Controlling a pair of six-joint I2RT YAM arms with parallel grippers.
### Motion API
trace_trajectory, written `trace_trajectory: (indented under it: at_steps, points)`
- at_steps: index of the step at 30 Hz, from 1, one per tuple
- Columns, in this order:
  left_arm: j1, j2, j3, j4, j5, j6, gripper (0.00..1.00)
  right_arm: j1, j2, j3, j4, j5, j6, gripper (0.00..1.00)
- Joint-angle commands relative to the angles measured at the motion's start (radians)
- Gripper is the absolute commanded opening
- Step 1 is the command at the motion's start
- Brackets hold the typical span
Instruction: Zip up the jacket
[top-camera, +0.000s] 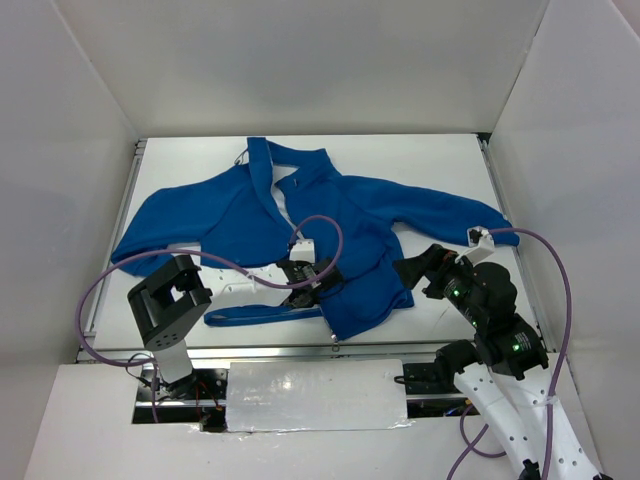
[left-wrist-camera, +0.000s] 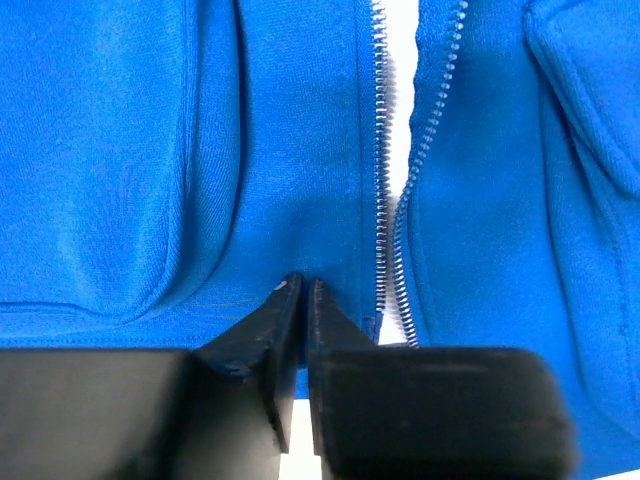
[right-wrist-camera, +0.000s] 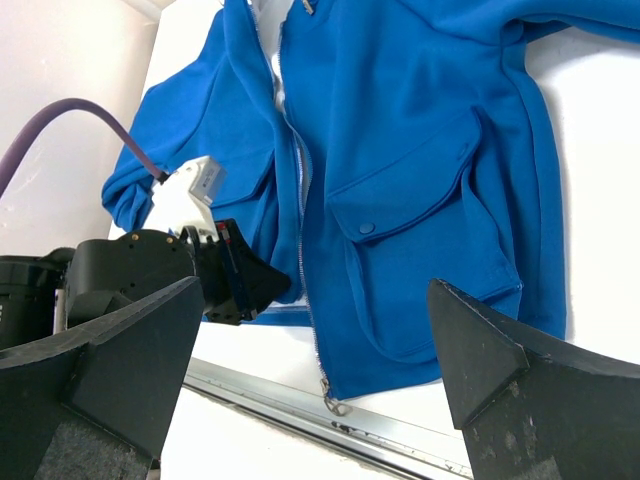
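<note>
The royal-blue jacket (top-camera: 230, 215) lies spread on the white table, collar far, hem near, front unzipped. My left gripper (top-camera: 300, 275) is at the bottom hem of its left front panel. In the left wrist view the gripper (left-wrist-camera: 302, 285) is shut on the blue hem fabric just left of the zipper teeth (left-wrist-camera: 382, 150), and the two tooth rows are apart. My right gripper (top-camera: 408, 268) hangs open beside the right panel's hem. In the right wrist view the gripper (right-wrist-camera: 315, 290) is wide open above the flap pocket (right-wrist-camera: 400, 205), and the zipper slider (right-wrist-camera: 328, 398) hangs at the hem corner.
A metal rail (right-wrist-camera: 250, 390) runs along the table's near edge just below the slider. White walls close the table on three sides. The left arm's purple cable (top-camera: 335, 240) loops over the jacket's middle. A strip of blue hem (top-camera: 255, 316) lies near the front edge.
</note>
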Motion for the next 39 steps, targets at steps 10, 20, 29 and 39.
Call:
trace_trajectory:
  at_steps: [10,20,29,39]
  points:
    - [-0.003,-0.072,-0.023,-0.026,-0.017,0.000,0.00,0.003,0.011,-0.016,0.059,-0.025,-0.017,1.00]
    - [-0.003,-0.492,-0.285,0.238,-0.011,0.000,0.00,0.011,0.184,-0.163,0.483,-0.352,0.093,1.00]
    - [-0.008,-0.690,-0.467,0.445,0.041,0.011,0.00,0.199,0.796,-0.145,1.001,-0.391,0.279,0.86]
    - [-0.009,-0.728,-0.494,0.440,0.041,0.014,0.00,0.345,1.206,-0.057,1.335,-0.390,0.515,0.74]
